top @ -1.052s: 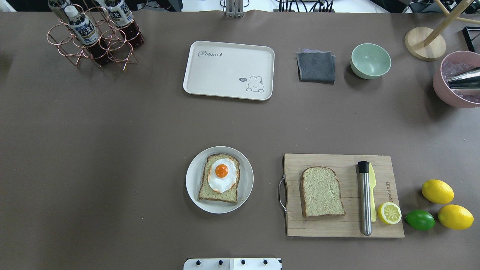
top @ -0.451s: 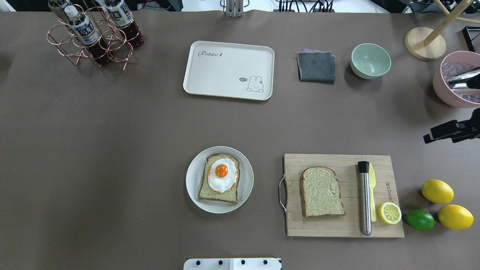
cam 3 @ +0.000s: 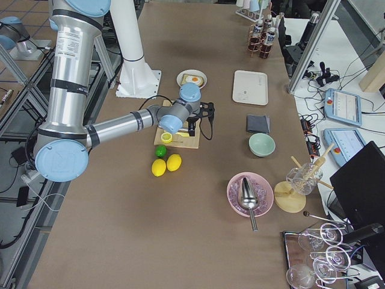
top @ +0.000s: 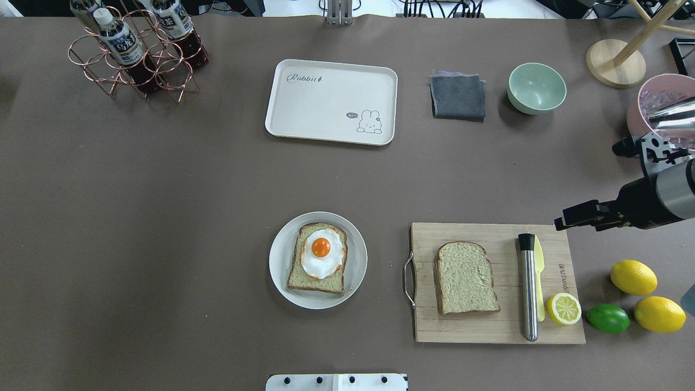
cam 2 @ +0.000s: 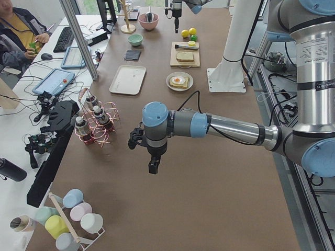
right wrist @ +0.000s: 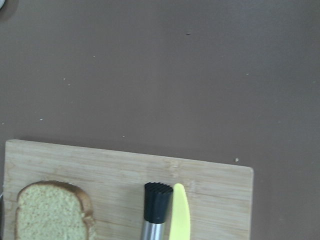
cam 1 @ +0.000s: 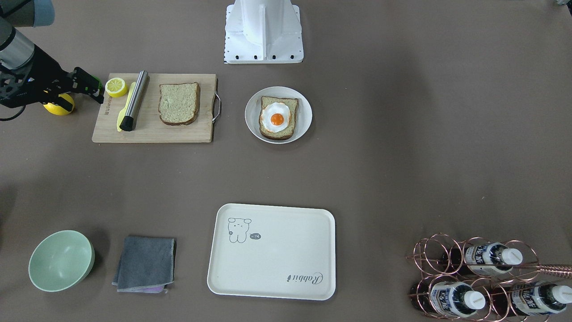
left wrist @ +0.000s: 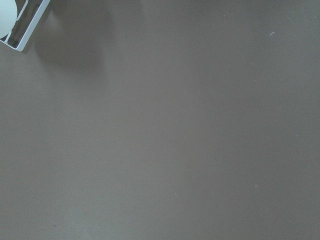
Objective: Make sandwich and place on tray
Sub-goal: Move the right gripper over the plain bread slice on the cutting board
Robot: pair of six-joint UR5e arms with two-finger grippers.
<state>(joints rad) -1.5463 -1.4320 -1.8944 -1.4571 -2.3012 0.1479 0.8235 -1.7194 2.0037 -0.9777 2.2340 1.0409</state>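
The egg-topped slice (top: 317, 283) sits on the plate (top: 278, 271), and the second slice (top: 467, 278) on the board (top: 488, 330) to its right. The tray (top: 326, 108) lies beyond them. The right pincer (top: 562, 221) hovers by the board's far right corner, fingers apart and empty. I cannot tell the left pincer's opening.

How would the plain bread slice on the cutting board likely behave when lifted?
The bread slice looks thin and spongy, so probably light and apt to sag. It lies flat on the cutting board, so gripping its edge could be awkward.
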